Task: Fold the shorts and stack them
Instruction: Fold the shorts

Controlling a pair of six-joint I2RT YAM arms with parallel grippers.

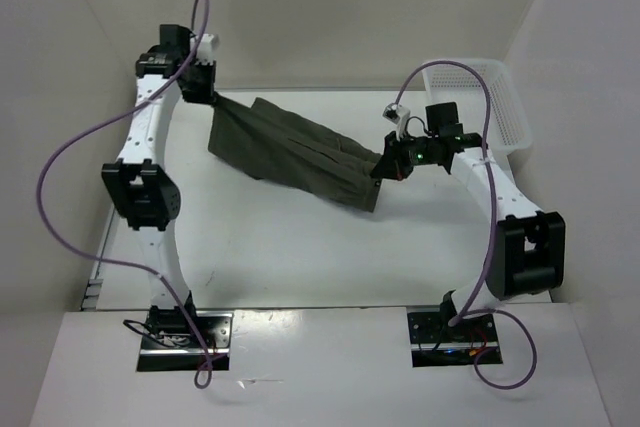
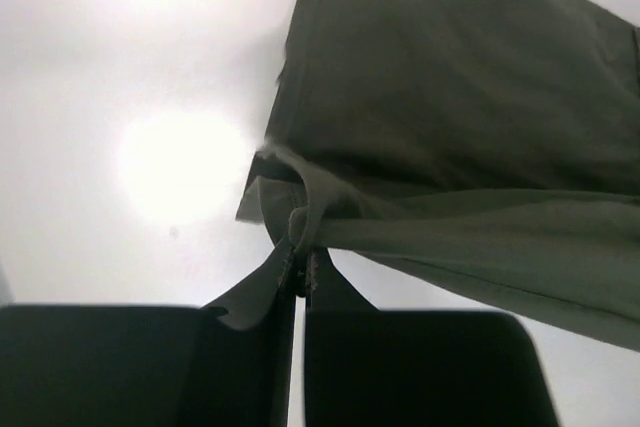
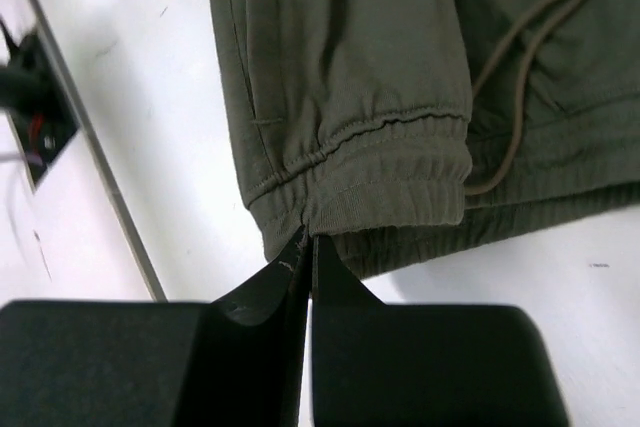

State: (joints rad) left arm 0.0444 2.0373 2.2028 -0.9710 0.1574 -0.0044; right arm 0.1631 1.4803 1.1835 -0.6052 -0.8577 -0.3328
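Early yet: stretched over the surface with left end effector and right end effector both pinched tight on the shorts, folding and stacking seemingly ahead.

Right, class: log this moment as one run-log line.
left gripper: shut on shorts | right gripper: shut on waistband | shorts: stretched between both grippers
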